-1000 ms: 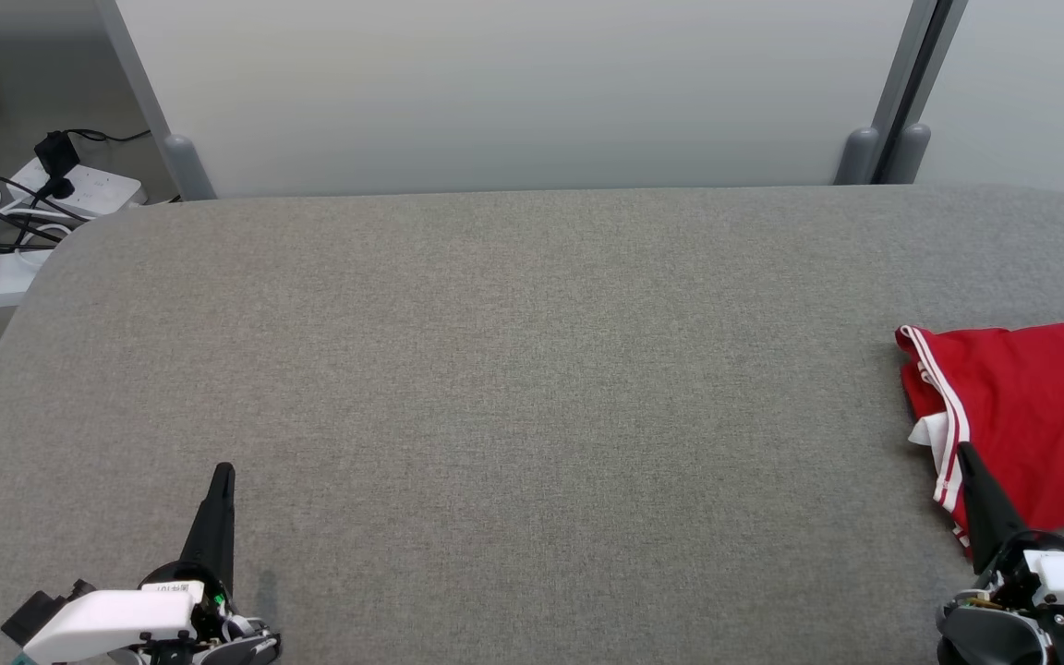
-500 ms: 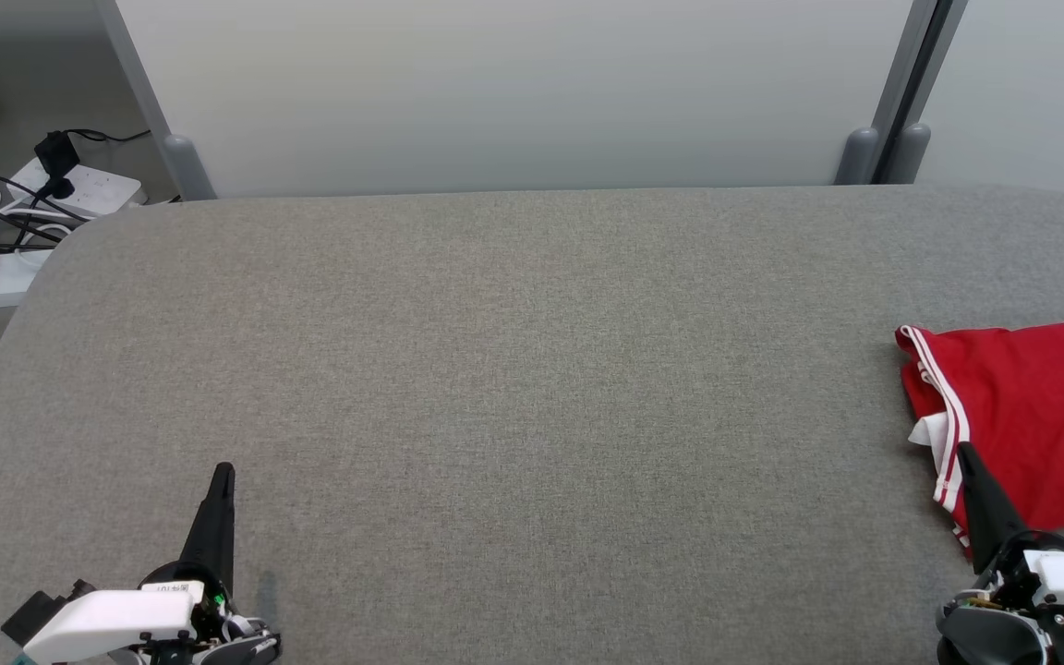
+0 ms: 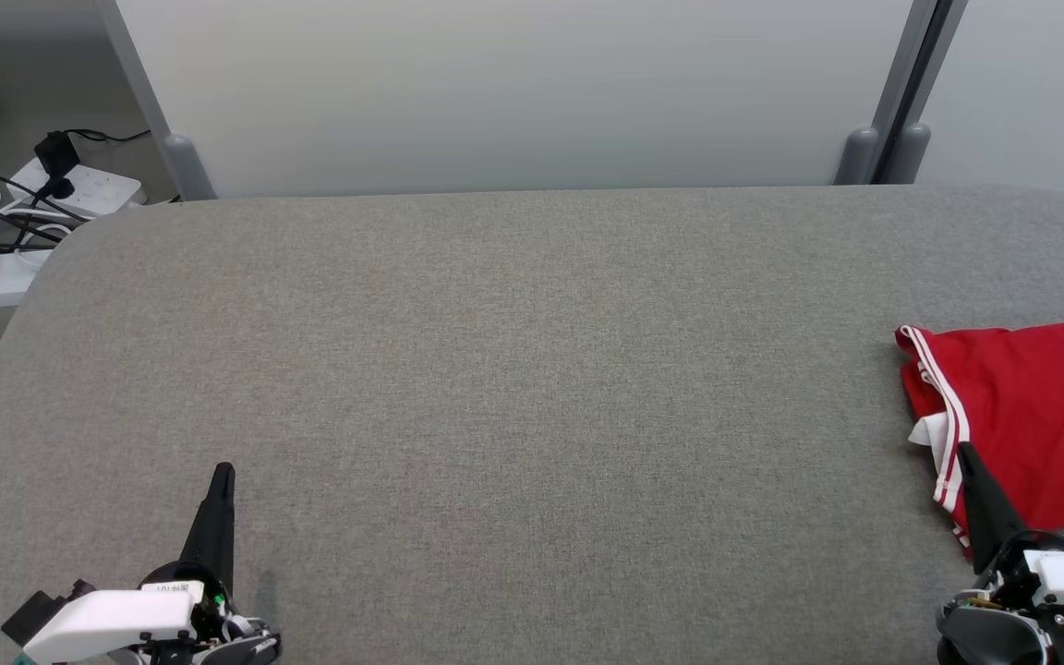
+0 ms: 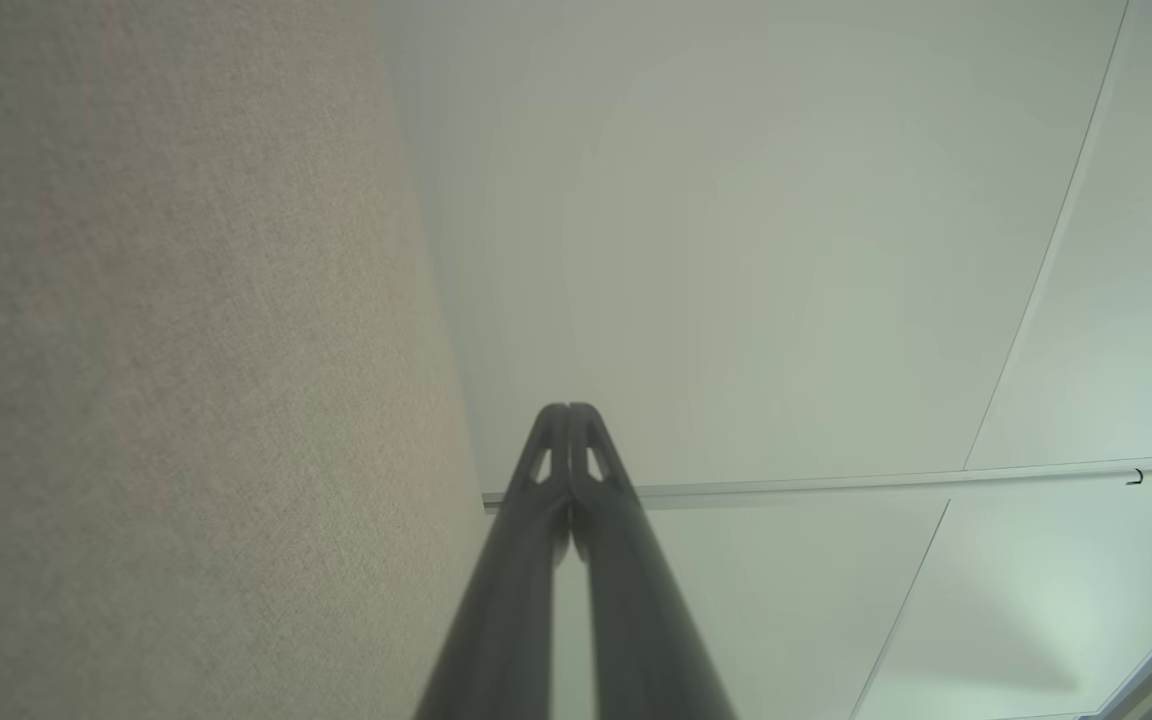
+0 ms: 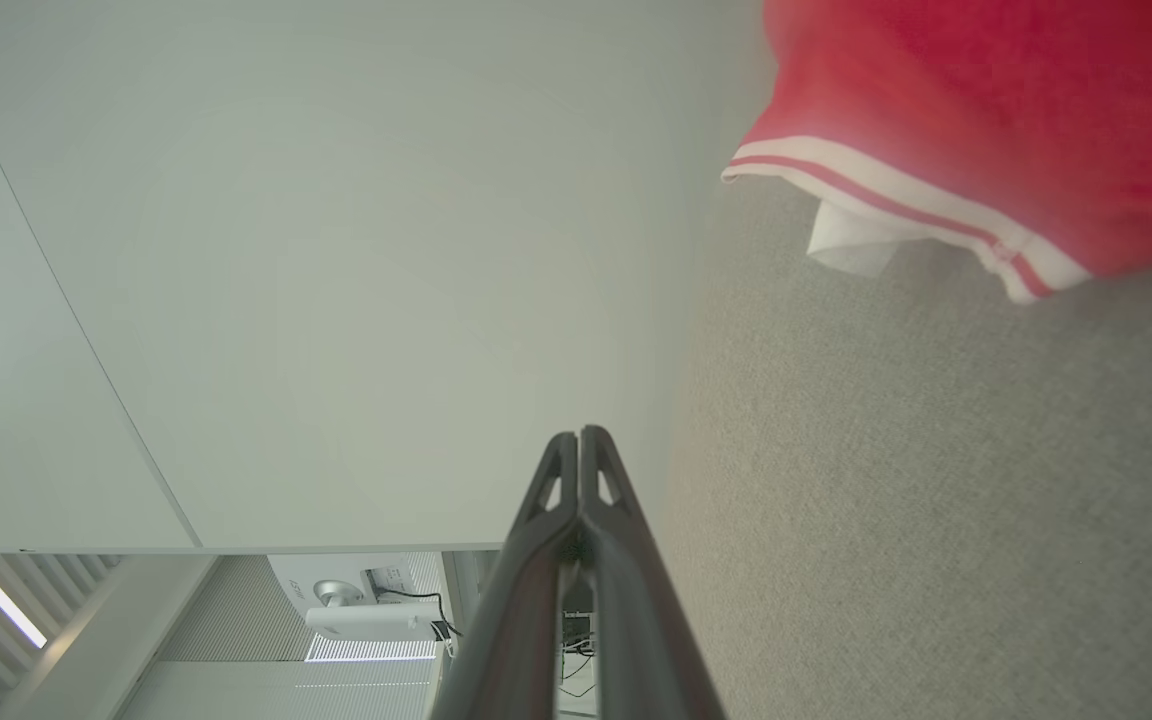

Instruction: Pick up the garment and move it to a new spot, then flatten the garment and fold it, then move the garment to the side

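The garment [image 3: 1040, 416] is red with white stripes along its hem and lies bunched at the table's right edge, running out of the head view. My right gripper [image 3: 964, 453] rests shut at the lower right, its tip over the garment's near hem, holding nothing. In the right wrist view the garment [image 5: 986, 110] fills the upper right, apart from the closed right gripper [image 5: 578, 434]. My left gripper [image 3: 223, 471] sits shut at the lower left on bare table, far from the garment. The left wrist view shows that left gripper [image 4: 568, 410] with both fingers pressed together.
The grey fabric-covered table [image 3: 513, 369] stretches wide between the two arms. White partition panels [image 3: 513, 92] with grey posts stand behind it. Power strips and black cables [image 3: 24, 212] lie on the floor past the table's far left corner.
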You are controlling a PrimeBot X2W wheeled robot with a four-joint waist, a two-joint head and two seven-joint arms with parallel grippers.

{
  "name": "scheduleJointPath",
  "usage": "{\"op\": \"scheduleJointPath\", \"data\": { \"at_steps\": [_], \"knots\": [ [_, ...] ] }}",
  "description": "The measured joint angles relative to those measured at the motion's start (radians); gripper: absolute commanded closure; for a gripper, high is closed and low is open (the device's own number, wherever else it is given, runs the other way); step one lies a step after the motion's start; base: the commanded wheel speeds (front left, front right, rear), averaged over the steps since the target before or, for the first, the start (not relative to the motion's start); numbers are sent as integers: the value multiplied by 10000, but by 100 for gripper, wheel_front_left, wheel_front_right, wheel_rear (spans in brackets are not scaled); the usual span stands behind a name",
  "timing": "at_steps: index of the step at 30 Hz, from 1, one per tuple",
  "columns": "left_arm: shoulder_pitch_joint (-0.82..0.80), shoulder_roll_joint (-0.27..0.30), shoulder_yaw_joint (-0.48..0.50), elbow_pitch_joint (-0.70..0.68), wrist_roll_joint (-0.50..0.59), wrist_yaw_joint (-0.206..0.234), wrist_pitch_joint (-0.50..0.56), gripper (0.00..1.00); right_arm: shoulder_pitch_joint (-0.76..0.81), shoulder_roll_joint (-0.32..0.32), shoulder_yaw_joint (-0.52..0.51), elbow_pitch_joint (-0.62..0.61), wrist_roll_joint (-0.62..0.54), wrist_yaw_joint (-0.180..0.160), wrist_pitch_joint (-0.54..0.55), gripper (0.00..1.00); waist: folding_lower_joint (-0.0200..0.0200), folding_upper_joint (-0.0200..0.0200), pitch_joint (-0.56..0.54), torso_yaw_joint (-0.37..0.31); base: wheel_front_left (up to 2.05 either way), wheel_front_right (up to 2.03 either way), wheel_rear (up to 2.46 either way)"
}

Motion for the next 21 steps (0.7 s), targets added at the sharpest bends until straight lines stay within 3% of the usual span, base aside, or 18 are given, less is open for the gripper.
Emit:
{"op": "scheduleJointPath", "data": {
  "at_steps": [21],
  "knots": [
    [0, 0, 2, 0, 0, 0, 0, 100, 0, 0, 0, 0, 0, 2, 0, 100, 0, 0, 0, 0, 0, 0, 0]
  ]
}}
